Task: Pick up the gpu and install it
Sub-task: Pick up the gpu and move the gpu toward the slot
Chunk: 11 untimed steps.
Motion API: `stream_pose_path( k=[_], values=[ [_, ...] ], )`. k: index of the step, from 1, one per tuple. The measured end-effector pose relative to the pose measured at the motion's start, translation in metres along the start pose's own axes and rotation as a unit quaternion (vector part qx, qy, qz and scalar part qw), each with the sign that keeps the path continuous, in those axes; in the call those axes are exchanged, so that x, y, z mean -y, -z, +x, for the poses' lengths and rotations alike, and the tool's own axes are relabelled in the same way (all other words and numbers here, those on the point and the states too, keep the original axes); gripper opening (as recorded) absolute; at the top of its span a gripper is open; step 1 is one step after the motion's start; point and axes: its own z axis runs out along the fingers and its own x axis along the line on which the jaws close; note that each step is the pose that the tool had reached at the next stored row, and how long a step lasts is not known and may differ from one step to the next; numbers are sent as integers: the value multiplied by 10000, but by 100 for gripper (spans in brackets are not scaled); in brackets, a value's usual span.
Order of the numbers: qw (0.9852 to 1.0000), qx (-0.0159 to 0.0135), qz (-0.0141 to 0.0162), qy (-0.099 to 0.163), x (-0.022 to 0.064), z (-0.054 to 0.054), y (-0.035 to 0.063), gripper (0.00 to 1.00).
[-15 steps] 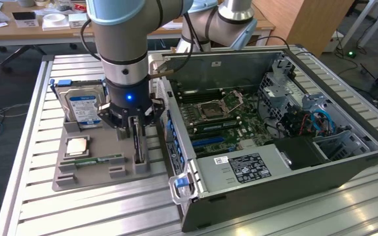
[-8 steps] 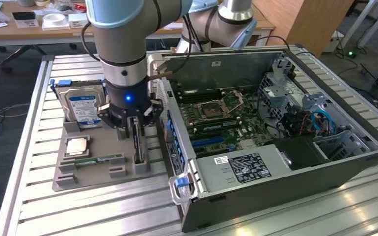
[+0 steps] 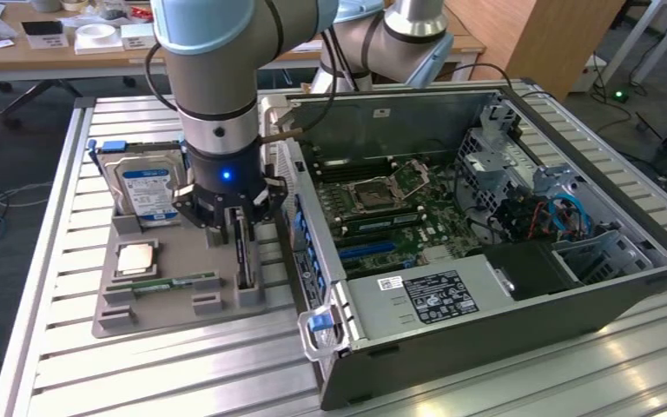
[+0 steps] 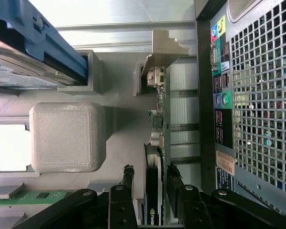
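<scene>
Grey arm (image 3: 212, 78) points straight down; gripper (image 3: 239, 233) open, fingers (image 4: 128, 180) straddling the upright gpu (image 4: 154, 188) in its tray (image 3: 136, 314).

tight slot between gpu (image 4: 155, 191) and computer case (image 4: 257, 119) back wall, one gripper (image 4: 150, 168) finger sits in it, wider lane on the other side up to grey block (image 4: 66, 137), hard drive (image 3: 148, 193) beyond, case open on top

The gpu (image 4: 155, 181), green board with black cooler, stands on edge in the grey tray (image 3: 157, 311).
</scene>
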Motion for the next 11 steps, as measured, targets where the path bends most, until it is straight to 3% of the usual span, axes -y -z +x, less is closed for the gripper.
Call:
stream_pose_path(
  k=[11],
  values=[
    [10000,2,4,0,10,-15,-9,42]
  ],
)
